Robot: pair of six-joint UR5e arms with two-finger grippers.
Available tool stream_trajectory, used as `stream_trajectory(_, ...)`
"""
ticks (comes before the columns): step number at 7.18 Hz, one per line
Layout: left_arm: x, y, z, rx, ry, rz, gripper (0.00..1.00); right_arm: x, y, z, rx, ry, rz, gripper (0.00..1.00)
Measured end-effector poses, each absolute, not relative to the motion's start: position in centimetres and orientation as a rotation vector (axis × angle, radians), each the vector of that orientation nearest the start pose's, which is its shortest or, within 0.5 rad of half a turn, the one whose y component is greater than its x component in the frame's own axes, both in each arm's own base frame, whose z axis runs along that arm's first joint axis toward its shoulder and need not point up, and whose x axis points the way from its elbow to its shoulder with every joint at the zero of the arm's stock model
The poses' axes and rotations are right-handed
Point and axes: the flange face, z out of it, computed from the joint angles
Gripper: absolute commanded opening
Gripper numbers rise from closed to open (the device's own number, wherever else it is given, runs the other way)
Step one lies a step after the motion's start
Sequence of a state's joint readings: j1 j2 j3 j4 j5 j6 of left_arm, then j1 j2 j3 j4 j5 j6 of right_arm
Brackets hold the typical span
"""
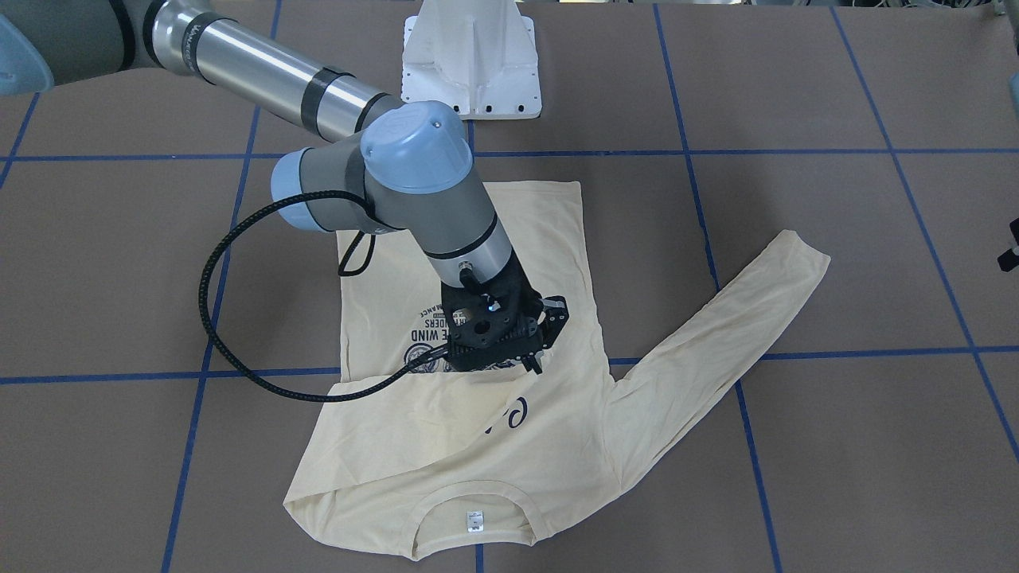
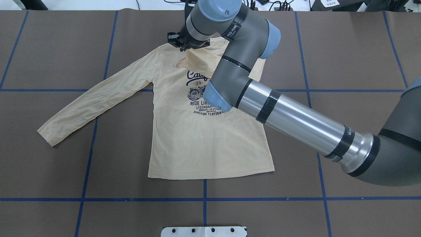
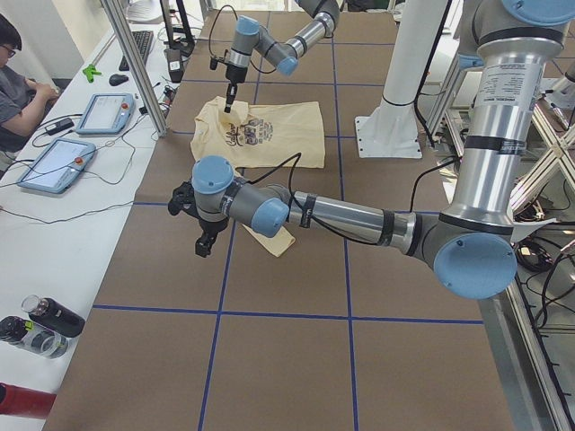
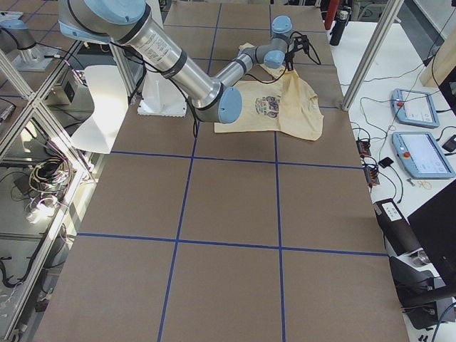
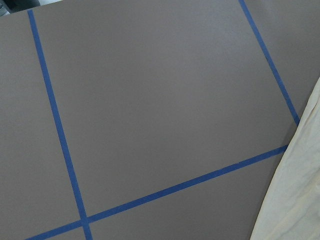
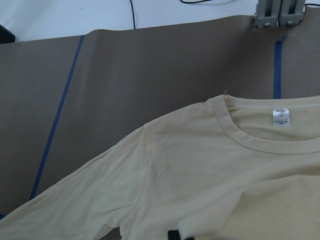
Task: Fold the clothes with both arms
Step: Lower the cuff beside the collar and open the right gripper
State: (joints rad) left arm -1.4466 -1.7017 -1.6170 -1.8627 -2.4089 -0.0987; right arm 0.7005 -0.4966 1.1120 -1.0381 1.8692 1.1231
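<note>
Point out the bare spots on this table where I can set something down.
Free: the table to the robot's right of the shirt, beyond the right arm; the strip between the hem and the white pedestal base; the far-left corner beyond the spread sleeve. Crowded: the chest and collar, under the right arm.

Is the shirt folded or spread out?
Shirt partly folded: one sleeve lies across the chest by the right pincer; body and other sleeve lie spread flat.

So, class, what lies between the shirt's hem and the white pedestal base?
Between shirt and pedestal base: bare table, crossed by two blue tape lines, per the overhead view.
</note>
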Motion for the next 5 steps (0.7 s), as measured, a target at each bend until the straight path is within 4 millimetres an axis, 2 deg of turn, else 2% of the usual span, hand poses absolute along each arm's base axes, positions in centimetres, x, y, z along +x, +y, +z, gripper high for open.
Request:
stream_trajectory(2,1.1,-56.3,53.3,0.350,0.866,0.221,1.00,-60.8,-61.6,6.7,0.422,-1.061,0.063,0.00)
stream_trajectory(4,1.1,-56.4,53.7,0.346,0.865,0.219,1.00,-64.1,-62.7,6.4,0.455,-1.026,0.084,0.00)
stream_trajectory(5,1.1,-56.4,54.0,0.343,0.865,0.218,1.00,-65.1,-63.0,6.2,0.463,-1.012,0.090,0.71)
